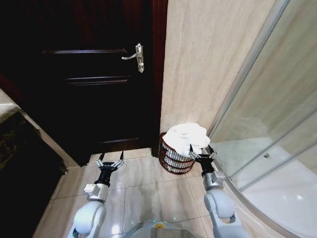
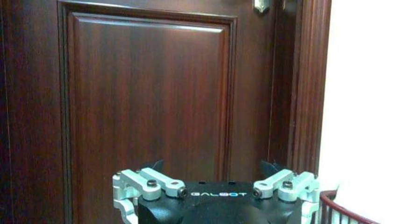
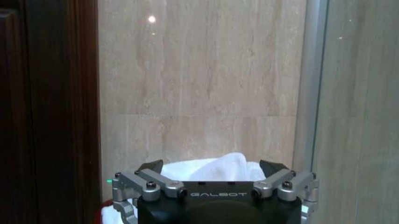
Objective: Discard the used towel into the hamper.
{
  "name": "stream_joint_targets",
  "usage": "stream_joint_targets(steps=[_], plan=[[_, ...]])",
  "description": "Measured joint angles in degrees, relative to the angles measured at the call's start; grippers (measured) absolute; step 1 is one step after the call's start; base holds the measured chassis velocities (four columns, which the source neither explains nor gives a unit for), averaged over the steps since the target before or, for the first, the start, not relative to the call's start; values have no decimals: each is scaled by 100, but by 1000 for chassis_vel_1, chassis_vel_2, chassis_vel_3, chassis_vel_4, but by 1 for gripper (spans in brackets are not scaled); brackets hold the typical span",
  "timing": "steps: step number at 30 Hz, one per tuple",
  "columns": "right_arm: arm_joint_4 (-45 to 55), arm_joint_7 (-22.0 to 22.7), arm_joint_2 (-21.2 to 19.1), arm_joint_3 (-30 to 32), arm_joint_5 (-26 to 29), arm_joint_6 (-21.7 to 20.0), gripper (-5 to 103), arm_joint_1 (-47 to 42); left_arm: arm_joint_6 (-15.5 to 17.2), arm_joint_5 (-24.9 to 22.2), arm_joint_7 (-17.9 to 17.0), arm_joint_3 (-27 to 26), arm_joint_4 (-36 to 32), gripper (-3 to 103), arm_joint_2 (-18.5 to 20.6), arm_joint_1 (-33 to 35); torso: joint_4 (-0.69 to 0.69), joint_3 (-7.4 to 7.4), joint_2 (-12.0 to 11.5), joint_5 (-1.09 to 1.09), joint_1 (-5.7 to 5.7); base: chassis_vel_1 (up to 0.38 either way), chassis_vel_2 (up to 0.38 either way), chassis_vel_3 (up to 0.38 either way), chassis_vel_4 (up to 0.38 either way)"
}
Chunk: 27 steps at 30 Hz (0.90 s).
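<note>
Heaped white towel (image 1: 186,137) already in the hamper (image 1: 174,157), far right on the floor against the beige wall, just left of the shower glass (image 1: 267,129). Best now: lift clear without snagging cloth or nudging the rim. Right gripper (image 1: 200,152) at the near rim, fingers spread wide, empty. Left gripper (image 1: 110,161) spread too, low over tiles, facing the dark door (image 1: 94,74).

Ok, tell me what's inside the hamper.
A white towel is heaped in the hamper, rising above its rim. Whatever lies beneath it is covered. The open right gripper sits beside it.
</note>
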Motion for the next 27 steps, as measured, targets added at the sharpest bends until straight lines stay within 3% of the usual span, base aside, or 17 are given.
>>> stream_joint_targets(steps=[10,13,23,27], plan=[[-136,-57,-144,42,108,-211,100,386,-68,18,0,-30,-74,100,-84,96,0,0,0,1,0,-39,38,45,-27],[-500,-57,-477,62,428,-457,100,1097,-104,110,-12,-35,-119,100,-128,191,1,0,0,2,0,0,0,0,0],[-1375,-144,-1285,-4,1316,-987,100,2172,-84,184,-98,-128,-298,100,-163,281,0,1,0,2,0,0,0,0,0],[-1519,-220,-1511,-102,1929,-1562,100,2373,-87,221,-118,-147,-342,100,-222,280,0,0,0,2,0,0,0,0,0]])
